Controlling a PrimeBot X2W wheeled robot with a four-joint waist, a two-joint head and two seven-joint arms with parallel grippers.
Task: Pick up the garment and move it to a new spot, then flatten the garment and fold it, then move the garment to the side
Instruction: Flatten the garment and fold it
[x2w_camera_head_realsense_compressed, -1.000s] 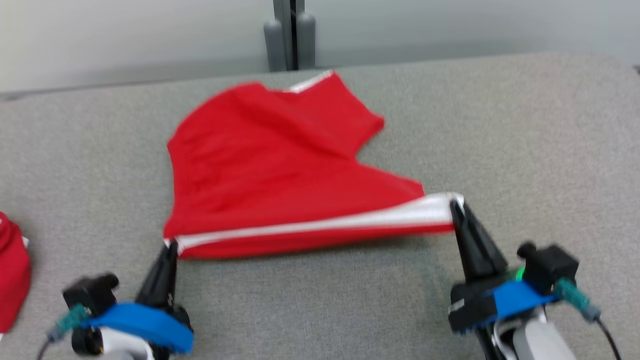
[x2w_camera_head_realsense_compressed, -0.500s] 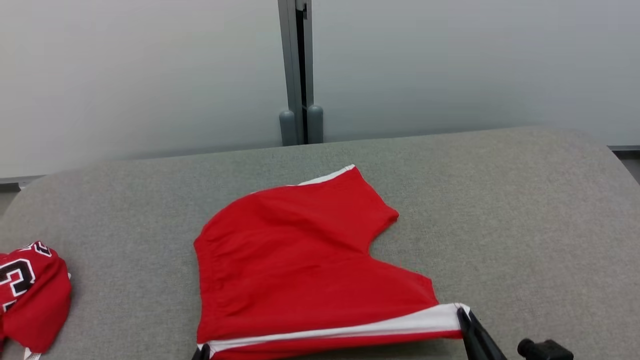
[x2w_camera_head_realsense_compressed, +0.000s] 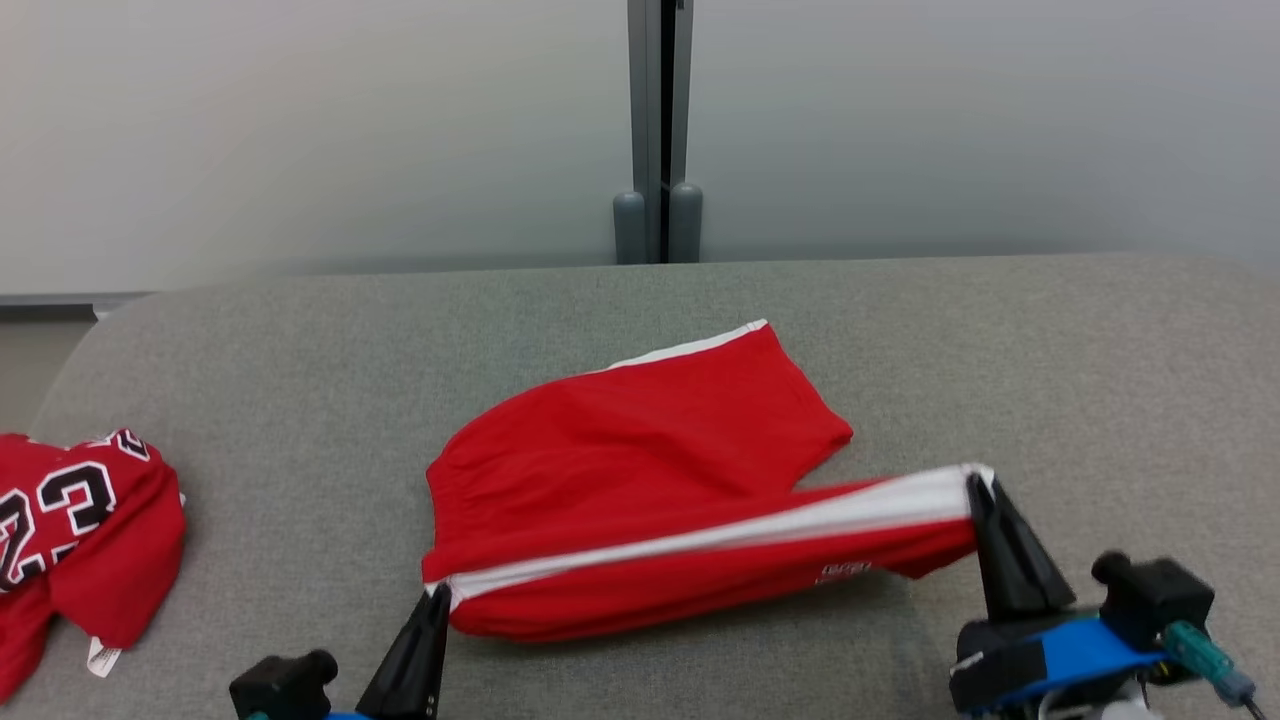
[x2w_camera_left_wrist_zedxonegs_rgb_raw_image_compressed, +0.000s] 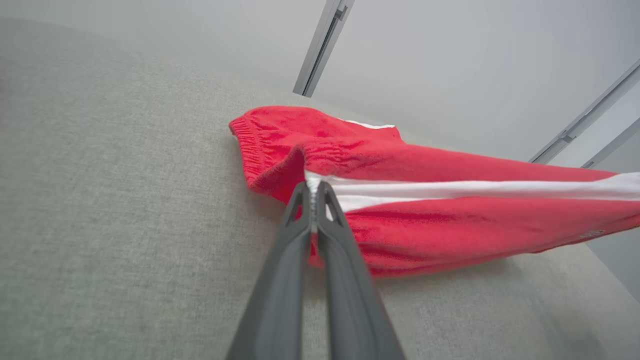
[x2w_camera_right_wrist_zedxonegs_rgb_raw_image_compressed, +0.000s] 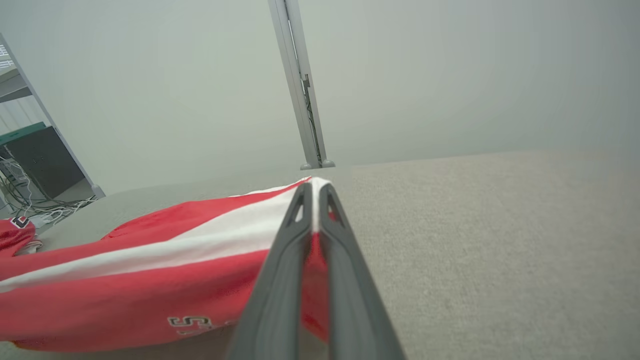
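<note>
The garment (x2w_camera_head_realsense_compressed: 640, 450) is a pair of red shorts with a white side stripe, lying on a grey padded table (x2w_camera_head_realsense_compressed: 1050, 350). Its near edge is lifted off the surface and stretched taut between both grippers. My left gripper (x2w_camera_head_realsense_compressed: 437, 595) is shut on the waistband corner at the stripe's left end, which the left wrist view shows pinched at the gripper (x2w_camera_left_wrist_zedxonegs_rgb_raw_image_compressed: 314, 186). My right gripper (x2w_camera_head_realsense_compressed: 975, 480) is shut on the leg hem at the stripe's right end; the right wrist view shows the gripper (x2w_camera_right_wrist_zedxonegs_rgb_raw_image_compressed: 314, 186) clamping white cloth of the garment (x2w_camera_right_wrist_zedxonegs_rgb_raw_image_compressed: 150, 270). The far leg rests flat.
A second red garment with black and white numbers (x2w_camera_head_realsense_compressed: 70, 530) lies crumpled at the table's left edge. A pale wall with a grey vertical post (x2w_camera_head_realsense_compressed: 658, 130) stands behind the table. Bare grey surface spreads to the right and front.
The head camera has tilted and shifted. The near striped edge has risen off the table, held taut between both shut grippers, and the near leg now hangs over the rest of the shorts.
</note>
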